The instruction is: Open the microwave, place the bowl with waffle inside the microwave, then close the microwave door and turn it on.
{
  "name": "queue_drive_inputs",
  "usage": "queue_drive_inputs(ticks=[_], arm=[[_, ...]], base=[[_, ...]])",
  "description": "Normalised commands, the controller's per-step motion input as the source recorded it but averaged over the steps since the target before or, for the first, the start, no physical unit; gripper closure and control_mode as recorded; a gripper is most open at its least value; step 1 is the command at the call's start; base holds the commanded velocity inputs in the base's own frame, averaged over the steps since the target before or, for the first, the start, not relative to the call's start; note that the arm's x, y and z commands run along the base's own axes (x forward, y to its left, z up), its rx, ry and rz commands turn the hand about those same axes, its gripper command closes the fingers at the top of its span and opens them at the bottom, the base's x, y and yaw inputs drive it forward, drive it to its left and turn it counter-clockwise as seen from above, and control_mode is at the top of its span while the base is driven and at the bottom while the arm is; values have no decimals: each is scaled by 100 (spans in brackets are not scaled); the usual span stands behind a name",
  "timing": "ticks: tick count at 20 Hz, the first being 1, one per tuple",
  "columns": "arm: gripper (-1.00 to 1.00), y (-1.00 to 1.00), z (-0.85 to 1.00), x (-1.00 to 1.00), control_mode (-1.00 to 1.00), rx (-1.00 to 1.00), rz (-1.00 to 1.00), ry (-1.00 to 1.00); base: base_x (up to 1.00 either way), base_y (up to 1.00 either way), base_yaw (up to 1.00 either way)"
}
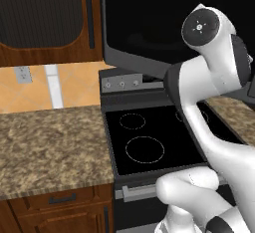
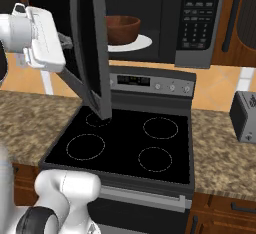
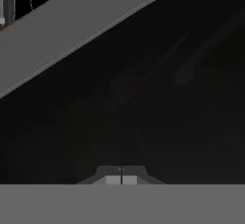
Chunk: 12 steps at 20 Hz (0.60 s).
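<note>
Microwave door [image 1: 149, 23]: dark glass panel, grey frame, swung open above stove [image 1: 154, 137]. Stove: black top, burner rings, knobs on back panel. Speckled stone tabletop [image 1: 50, 147] left of stove. Wooden cabinet [image 1: 45, 23] upper left. Wall outlet [image 1: 22, 74] on tiled wall.

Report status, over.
Pincer shut, pressed to the microwave door. Door half open. Bowl inside microwave on turntable. Closing path clear.

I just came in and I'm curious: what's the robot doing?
The robot is working at the microwave above the stove. The bowl already sits inside on a white plate. The door hangs open, and the gripper is against its outer face, fingertips together, probably ready to push it shut.
</note>
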Motion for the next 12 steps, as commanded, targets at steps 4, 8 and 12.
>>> queue_drive_inputs(ticks=[4, 8, 12], arm=[[100, -86, -46, 100, -100, 22, 26, 1], [100, -56, -76, 100, -100, 14, 36, -13], [100, -19, -66, 100, -100, 6, 37, -21]], base=[[0, 0, 0], [0, 0, 0], [0, 0, 0]])
